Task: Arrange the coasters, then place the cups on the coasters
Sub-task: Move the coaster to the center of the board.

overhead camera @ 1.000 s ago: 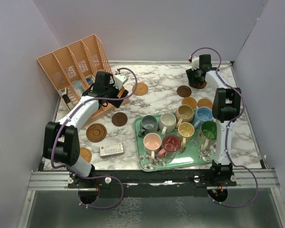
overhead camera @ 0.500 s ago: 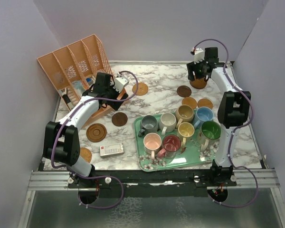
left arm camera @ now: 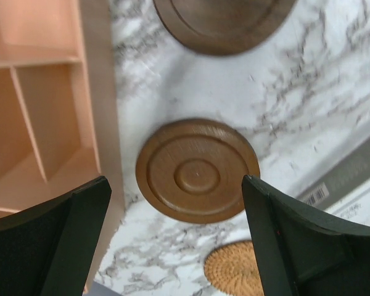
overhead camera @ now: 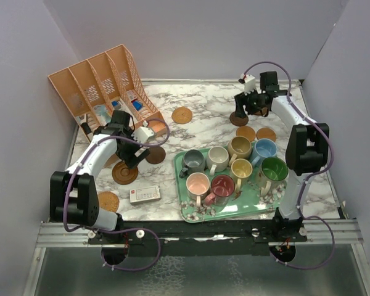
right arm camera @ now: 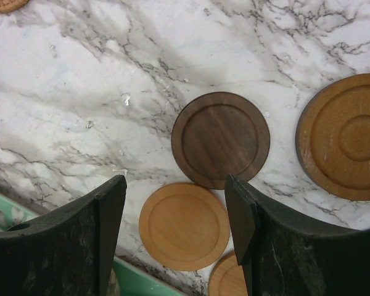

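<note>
Several cups stand on the green floral tray (overhead camera: 225,210): grey (overhead camera: 193,161), cream (overhead camera: 217,157), tan (overhead camera: 239,147), blue (overhead camera: 264,149), yellow (overhead camera: 241,168), green (overhead camera: 271,168), pink (overhead camera: 198,184), dark red (overhead camera: 222,185). Coasters lie scattered on the marble. My left gripper (overhead camera: 131,161) (left arm camera: 179,246) hangs open above a ringed brown coaster (left arm camera: 197,171) (overhead camera: 124,172), with a dark coaster (left arm camera: 225,24) beyond it and a woven one (left arm camera: 234,277) nearer. My right gripper (overhead camera: 240,114) (right arm camera: 176,240) is open over a dark coaster (right arm camera: 221,139) and a light orange coaster (right arm camera: 184,225); a ringed tan coaster (right arm camera: 345,135) lies to the right.
An orange slotted rack (overhead camera: 98,86) leans at the back left, its edge close to my left fingers (left arm camera: 49,240). A small white box (overhead camera: 145,195) lies near the front. A woven coaster (overhead camera: 181,115) sits mid-back. Grey walls close in three sides.
My left gripper has swung from the rack's foot toward the front and now hangs over the ringed brown coaster. My right gripper has moved left from the back-right coaster to the dark one.
</note>
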`<move>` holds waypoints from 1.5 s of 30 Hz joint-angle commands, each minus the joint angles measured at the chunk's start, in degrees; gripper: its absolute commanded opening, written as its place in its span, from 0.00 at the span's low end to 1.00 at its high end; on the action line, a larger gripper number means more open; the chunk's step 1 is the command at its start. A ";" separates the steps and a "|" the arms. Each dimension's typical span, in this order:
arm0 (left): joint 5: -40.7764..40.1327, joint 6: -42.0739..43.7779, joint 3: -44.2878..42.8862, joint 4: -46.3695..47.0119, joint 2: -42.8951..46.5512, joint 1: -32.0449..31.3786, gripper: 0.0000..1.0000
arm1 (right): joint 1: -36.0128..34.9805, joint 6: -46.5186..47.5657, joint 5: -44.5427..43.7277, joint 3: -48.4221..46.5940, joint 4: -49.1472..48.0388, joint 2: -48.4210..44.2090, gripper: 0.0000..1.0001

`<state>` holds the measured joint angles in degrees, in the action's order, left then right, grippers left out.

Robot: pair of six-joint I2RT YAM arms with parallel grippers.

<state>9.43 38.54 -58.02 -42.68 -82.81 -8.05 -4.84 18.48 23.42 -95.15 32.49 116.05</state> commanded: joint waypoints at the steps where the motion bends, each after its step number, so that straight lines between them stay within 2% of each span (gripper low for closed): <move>1: 0.83 7.71 2.19 -9.07 4.24 1.26 0.90 | 0.28 -1.21 4.59 1.92 -1.82 -3.33 0.65; 6: -2.59 11.00 5.14 -11.50 6.16 2.41 0.88 | 0.24 -1.91 6.00 3.61 -2.81 -3.71 0.65; 16: 0.69 9.42 5.42 -2.52 0.20 2.34 0.74 | 0.23 -2.12 6.52 4.43 -2.36 -3.79 0.64; 20: 1.46 9.33 4.52 -0.95 -3.05 2.36 0.67 | 0.23 -2.18 6.49 4.62 -2.33 -4.35 0.64; 27: 2.11 9.48 4.04 0.73 -7.97 1.88 0.48 | 0.19 -1.53 6.47 6.38 -2.93 -6.02 0.64; 35: 5.08 6.22 1.09 3.02 -13.74 -3.64 0.36 | 0.21 -0.90 5.48 6.77 -3.17 -7.16 0.64; 45: 10.19 1.15 -5.08 4.98 -20.67 -8.62 0.32 | 0.22 -0.51 4.63 8.75 -4.37 -8.25 0.64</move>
<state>11.14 42.50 -62.94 -43.09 -98.87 -14.46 -4.80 16.86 28.32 -87.33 30.13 110.74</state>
